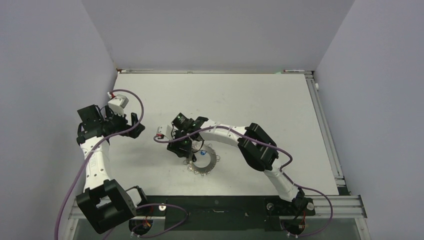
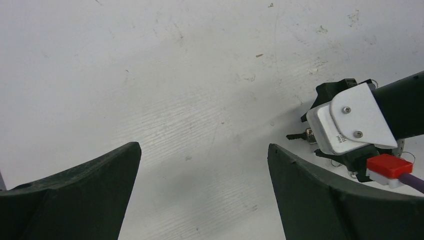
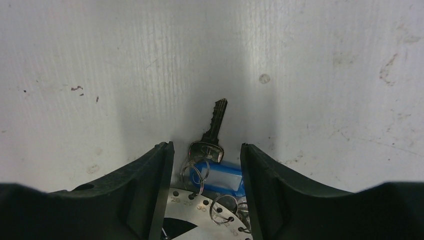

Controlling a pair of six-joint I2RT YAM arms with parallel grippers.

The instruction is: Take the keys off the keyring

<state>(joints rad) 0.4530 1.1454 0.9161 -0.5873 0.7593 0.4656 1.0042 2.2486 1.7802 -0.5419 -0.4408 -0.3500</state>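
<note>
Right arm reaches across to mid-desk, elbow out to the right, wrist bent down. My right fingers point at the surface by the left edge of the keyring. They're partly apart and gripping nothing. They straddle the head of a dark key that lies flat, blade pointing away from the ring. Blue key tag sits just behind it, close against the finger on the right of the wrist view. Small loops tie them to the rim. Keyring lies flat on the desk. Left arm is folded up near the left wall. My left fingers are spread wide above the desk, holding nothing, well apart from the keyring.
</note>
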